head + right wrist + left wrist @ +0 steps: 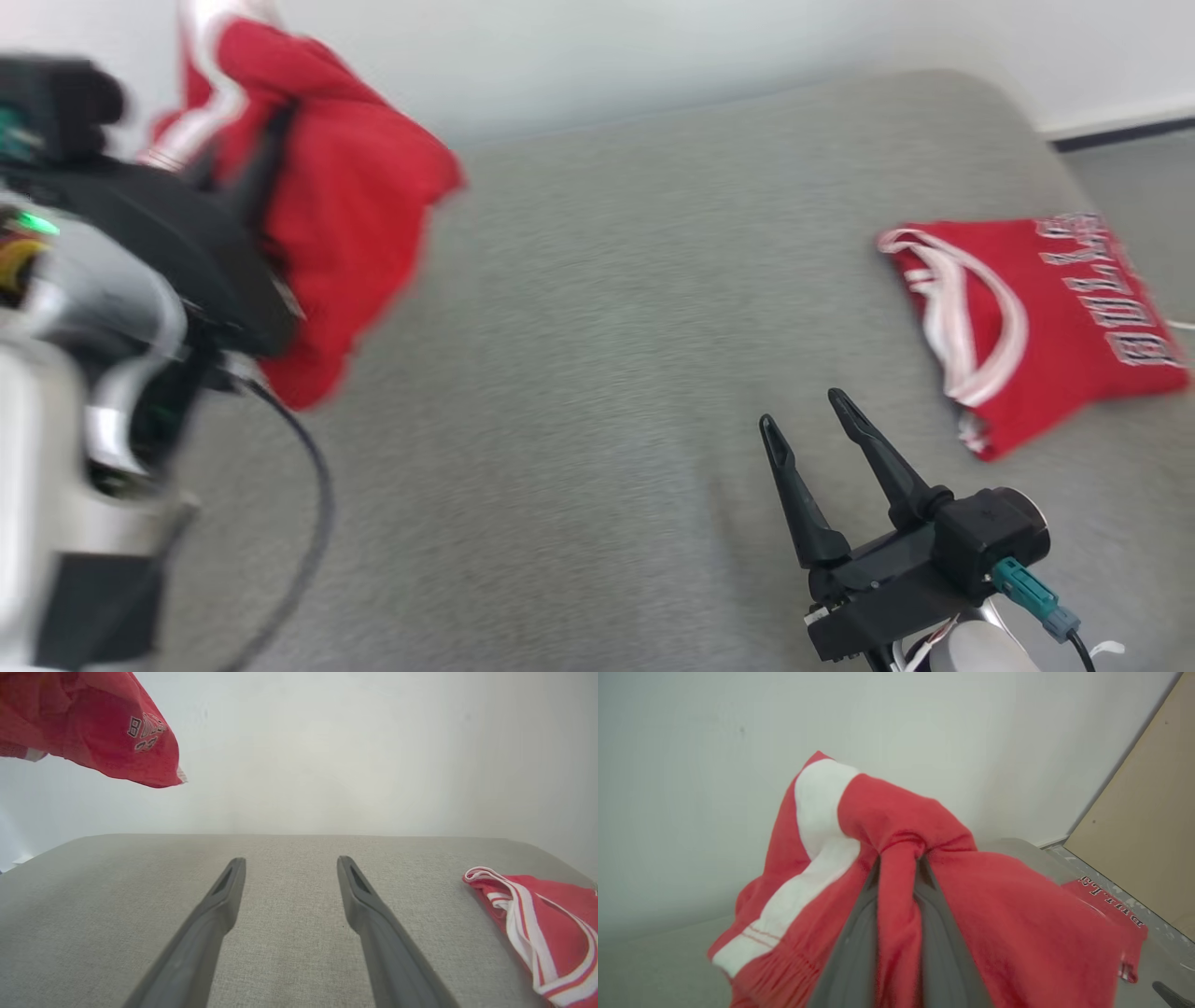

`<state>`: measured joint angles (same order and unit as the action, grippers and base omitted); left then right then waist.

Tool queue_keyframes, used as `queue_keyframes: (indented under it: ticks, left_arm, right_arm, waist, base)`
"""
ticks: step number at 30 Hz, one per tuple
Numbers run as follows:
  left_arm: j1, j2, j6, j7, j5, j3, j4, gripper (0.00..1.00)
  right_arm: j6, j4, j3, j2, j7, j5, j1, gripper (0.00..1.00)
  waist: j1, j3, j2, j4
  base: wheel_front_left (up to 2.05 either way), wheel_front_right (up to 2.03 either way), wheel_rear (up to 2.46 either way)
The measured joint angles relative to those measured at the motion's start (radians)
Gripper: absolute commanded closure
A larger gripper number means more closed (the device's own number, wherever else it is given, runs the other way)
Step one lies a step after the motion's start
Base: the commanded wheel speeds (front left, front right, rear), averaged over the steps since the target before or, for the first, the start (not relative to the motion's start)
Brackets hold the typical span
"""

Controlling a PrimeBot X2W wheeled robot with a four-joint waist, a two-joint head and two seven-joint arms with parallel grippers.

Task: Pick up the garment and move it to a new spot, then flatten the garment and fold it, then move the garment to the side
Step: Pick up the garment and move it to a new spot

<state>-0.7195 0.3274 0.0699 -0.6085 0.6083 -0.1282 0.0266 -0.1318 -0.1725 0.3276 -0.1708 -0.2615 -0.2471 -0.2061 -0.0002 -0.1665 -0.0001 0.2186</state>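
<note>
**A:** Garment (355, 187) status? Where is it?

**B:** Airborne, far left. Left fingers (850, 952) pinch a bunched fold of the red cloth between them, and the rest drapes around and below. White side stripe and elastic waistband are showing, so shorts by the look of it.

**A:** Why so high?

**B:** My read is that it's to clear the bench (607, 327), so nothing drags on the way to the new spot. From the right wrist it hangs against the wall (327, 742), off the grey fabric.

**A:** Right side?

**B:** Right fingers (205, 933) are spread wide with nothing between them, low over the near middle of the bench and pointing far. Probably parked to take a free edge once the cloth lands. One pinch point can't flatten it.

**A:** Other red thing?

**B:** Folded jersey (1027, 317), white trim, lettering up. It lies flat on the right side of the bench, close to the right gripper but well apart from the left arm. Looks finished and set aside.

**A:** Risks?

**B:** The grip is on a bunch, not an edge, so I expect it to land crumpled and need spreading. The head view is blurred at left, so I can't read exactly how it hangs.
</note>
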Motion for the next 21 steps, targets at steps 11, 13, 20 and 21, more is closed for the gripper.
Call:
queue_keyframes:
  ticks: [11, 13, 20, 21]
  left_arm:
    - [0.173, -0.103, -0.053, 0.113, -0.028, -0.06, -0.079, 0.98]
    - [0.207, -0.109, -0.061, 0.145, -0.039, -0.059, -0.109, 1.0]
    - [0.29, -0.146, -0.073, 0.232, -0.062, -0.082, -0.241, 1.0]
    - [0.3, -0.152, -0.075, 0.243, -0.063, -0.086, -0.267, 1.0]
  right_arm:
    - [0.0, 0.015, -0.013, -0.001, 0.0, -0.007, 0.039, 0.0]
    - [0.0, 0.015, -0.022, 0.0, 0.0, -0.008, 0.05, 0.0]
    - [0.0, 0.018, -0.031, 0.007, 0.0, -0.008, 0.074, 0.0]
    - [0.0, 0.019, -0.031, 0.008, 0.0, -0.008, 0.075, 0.0]
  waist:
    - [0.0001, 0.024, 0.0, 0.163]
    - [0.0001, 0.022, 0.0, 0.187]
    - [0.0002, 0.012, 0.0, 0.235]
    - [0.0002, 0.012, 0.0001, 0.239]
  base:
    - [0.0, 0.0, 0.0]
    - [0.0, 0.0, 0.0]
    - [0.0, 0.0, 0.0]
    - [0.0, 0.0, 0.0]
